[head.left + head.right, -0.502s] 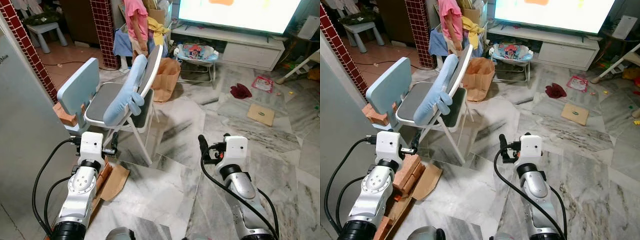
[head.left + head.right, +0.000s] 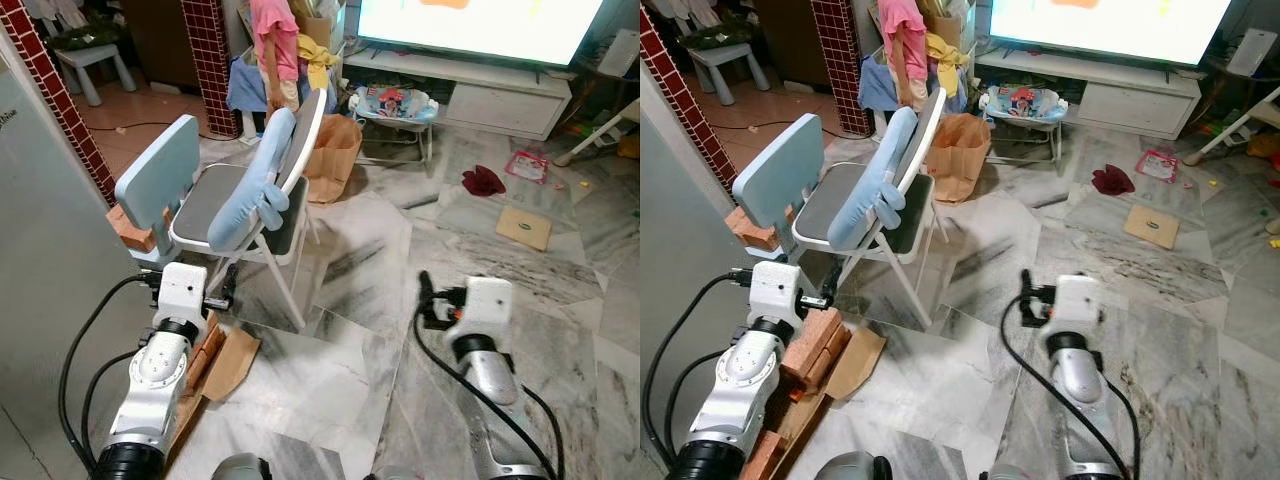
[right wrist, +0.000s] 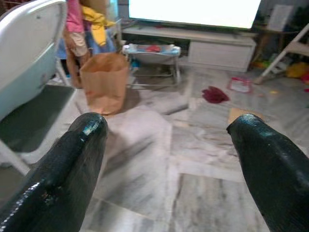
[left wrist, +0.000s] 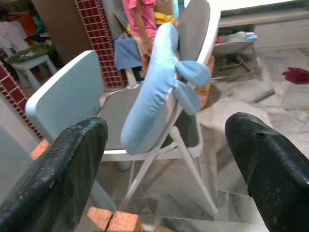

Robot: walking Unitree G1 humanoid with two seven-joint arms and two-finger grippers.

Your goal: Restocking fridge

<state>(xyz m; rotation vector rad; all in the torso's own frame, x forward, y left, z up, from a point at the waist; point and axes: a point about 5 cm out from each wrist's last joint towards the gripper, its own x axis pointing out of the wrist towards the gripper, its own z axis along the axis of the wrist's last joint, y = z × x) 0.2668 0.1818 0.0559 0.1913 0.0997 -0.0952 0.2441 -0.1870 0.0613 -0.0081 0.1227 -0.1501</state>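
brown paper bag (image 2: 333,156) upright behind folding chair (image 2: 240,205), contents unseen, left gripper (image 4: 159,169) and right gripper (image 3: 166,164) jaws released, empty

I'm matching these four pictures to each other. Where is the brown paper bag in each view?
Left eye view: paper bag upper middle, behind the folding chair.
Right eye view: upper middle, right of the chair's back.
Left wrist view: mostly hidden behind the chair; a brown sliver by its backrest.
Right wrist view: upper left, between the open fingers.
Shared landmark: the chair beside the bag.
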